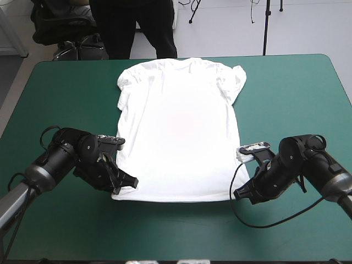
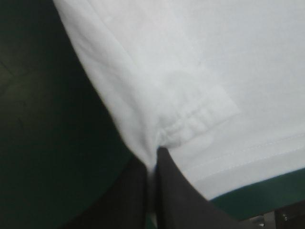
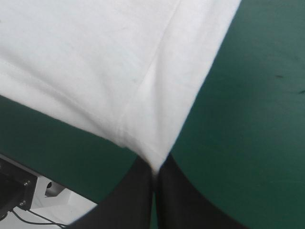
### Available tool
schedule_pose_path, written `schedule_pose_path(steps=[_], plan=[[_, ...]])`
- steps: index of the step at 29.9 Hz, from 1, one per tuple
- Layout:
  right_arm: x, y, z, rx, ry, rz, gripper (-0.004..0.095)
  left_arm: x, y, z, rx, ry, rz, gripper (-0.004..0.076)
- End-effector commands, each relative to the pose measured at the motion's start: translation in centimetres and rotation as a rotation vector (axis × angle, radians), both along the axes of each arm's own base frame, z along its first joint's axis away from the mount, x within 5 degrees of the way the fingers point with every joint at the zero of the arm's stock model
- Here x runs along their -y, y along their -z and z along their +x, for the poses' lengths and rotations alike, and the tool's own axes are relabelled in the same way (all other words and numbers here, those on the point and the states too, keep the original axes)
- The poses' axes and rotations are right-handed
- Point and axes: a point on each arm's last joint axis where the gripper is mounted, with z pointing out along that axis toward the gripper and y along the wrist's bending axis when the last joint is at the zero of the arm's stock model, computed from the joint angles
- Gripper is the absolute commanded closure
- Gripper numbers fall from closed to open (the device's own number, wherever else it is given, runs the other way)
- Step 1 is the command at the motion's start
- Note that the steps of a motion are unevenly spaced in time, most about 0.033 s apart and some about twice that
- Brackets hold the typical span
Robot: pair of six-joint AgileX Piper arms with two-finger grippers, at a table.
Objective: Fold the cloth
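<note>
First fold: left gripper (image 1: 127, 185) and right gripper (image 1: 240, 193) each clamp a hem corner of the flat T-shirt (image 1: 179, 126); next, pull evenly away from its collar

The T-shirt (image 1: 176, 132) looks to me like thin white cloth, soft and matt, with a fine knit grain. It has two stitched lines along its hem and small puckers where it gathers at the left gripper (image 2: 155, 151). The teal-green cover (image 1: 286, 93) of the table seems a smooth, matt sheet with a few faint dark scuffs and almost no shine, while the black fingers (image 3: 131, 200) of the right gripper (image 3: 155, 168) look smooth and dull, plastic or rubber, I cannot tell which, and the right arm's shell (image 1: 300, 157) has a slight sheen.
</note>
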Motion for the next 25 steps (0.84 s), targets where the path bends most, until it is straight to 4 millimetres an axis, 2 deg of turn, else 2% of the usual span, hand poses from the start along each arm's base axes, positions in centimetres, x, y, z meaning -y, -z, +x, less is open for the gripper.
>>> schedule_pose_path(steps=[1, 8, 16, 18, 20, 24, 25], plan=[[0.2, -0.8, -1.5, -0.008, 0.002, 0.035, 0.0925, 0.1, -1.0, -1.4, 0.021, -0.014, -0.061, 0.0733], [0.7, 0.5, -3.7, -0.056, 0.017, 0.068, 0.0925, -0.2, -1.1, -2.4, 0.01, -0.017, -0.08, 0.0733], [0.9, 0.9, -3.8, -0.043, 0.013, 0.048, 0.0905, -0.4, -1.0, -2.2, 0.035, -0.018, -0.061, 0.0731], [0.9, 0.9, -3.8, -0.039, 0.011, 0.047, 0.0843, -0.4, -1.0, -2.3, 0.029, -0.017, -0.056, 0.0703], [0.9, 1.0, -3.7, -0.039, -0.002, 0.045, 0.0742, -0.4, -1.0, -2.3, 0.021, -0.015, -0.053, 0.0642], [0.9, 1.0, -3.8, -0.044, -0.003, 0.044, 0.0529, -0.5, -0.9, -2.6, -0.01, -0.003, -0.039, 0.0469], [0.9, 1.0, -3.8, -0.046, -0.004, 0.044, 0.0479, -0.6, -0.9, -2.6, -0.014, -0.003, -0.037, 0.0447]])
